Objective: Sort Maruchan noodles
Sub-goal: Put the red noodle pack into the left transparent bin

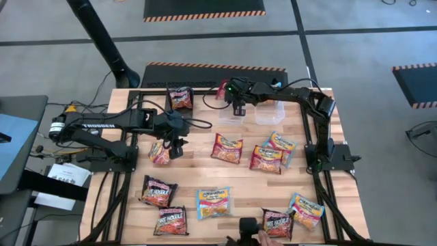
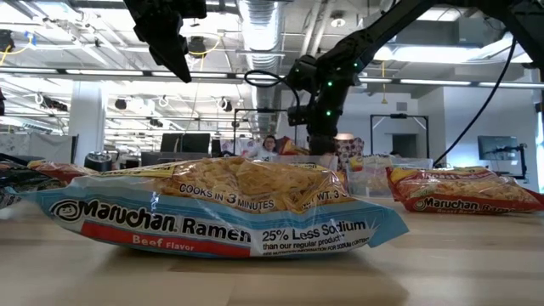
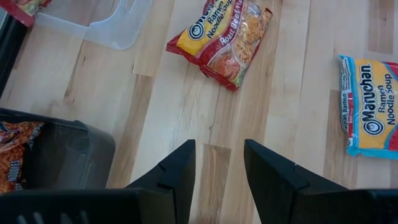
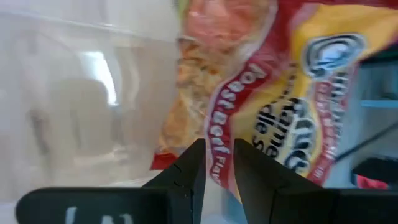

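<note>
A: What is the right gripper [image 4: 216, 149] doing?

B: It is clenched on the lower edge of a red-and-yellow packet [image 4: 273, 81]. It hangs at twelve o'clock on the table, over a clear bin [image 4: 74, 93]. The wrapper reads "Roast Beef Flavor" beside part of the round Maruchan logo.

A: And the left gripper [image 3: 219, 149]?

B: Released, with its fingers spread and only bare wood between them. It hovers at about nine o'clock, just beside an orange packet [image 1: 159, 154].

A: What can be read ahead of it?

B: A second red packet [image 3: 221, 38] lies flat and says "Ramen Noodle Soup, Roast Beef Flavor". A light blue packet [image 3: 368, 106] says "Maruchan Ramen Noodle Soup". A black bin [image 3: 62, 155] close to the fingers holds a dark packet [image 3: 12, 155], but I cannot read its label.

A: Which label is clearest?

B: The front blue packet [image 2: 221, 212] at six o'clock, seen from table height. It reads "Maruchan Ramen", "Beef Flavor", "Cooks in 3 minutes" and "25% Less Sodium than our regular product". A red-edged packet [image 2: 463, 191] farther off also shows "Maruchan Ramen".

A: Where are the remaining noodles?

B: They are spread over the wooden table [image 1: 205, 174]. Two red-yellow ones [image 1: 266, 159] sit near the centre. Two dark ones [image 1: 158, 191] are at seven o'clock and another dark one [image 1: 278, 222] at five. Two more blue ones [image 1: 306, 210] lie toward four and two o'clock.
</note>
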`<state>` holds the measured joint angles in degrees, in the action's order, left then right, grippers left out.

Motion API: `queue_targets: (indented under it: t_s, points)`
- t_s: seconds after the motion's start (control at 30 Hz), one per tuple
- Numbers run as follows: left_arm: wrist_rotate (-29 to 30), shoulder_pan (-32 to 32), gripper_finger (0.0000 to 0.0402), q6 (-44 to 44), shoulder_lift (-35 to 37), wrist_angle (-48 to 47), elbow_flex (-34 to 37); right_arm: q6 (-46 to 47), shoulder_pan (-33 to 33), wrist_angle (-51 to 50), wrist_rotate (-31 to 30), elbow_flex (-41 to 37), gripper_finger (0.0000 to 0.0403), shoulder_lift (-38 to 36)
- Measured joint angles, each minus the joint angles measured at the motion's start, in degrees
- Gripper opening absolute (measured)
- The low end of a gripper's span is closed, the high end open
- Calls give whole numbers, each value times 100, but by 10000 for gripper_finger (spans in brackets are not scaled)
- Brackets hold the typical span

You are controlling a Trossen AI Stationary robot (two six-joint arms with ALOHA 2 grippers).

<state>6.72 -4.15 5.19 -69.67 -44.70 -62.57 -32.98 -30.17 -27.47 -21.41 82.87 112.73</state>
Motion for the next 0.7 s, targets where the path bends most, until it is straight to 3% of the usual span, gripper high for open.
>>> queue_targets:
  t_s: [0.37, 0.7]
  points:
    - [0, -1, 124, 0, 0, -1, 0, -31, -58, 118, -482, 0, 107, 2]
    - [9, -1, 124, 0, 0, -3, 0, -216, 204, 161, 224, 0, 107, -78]
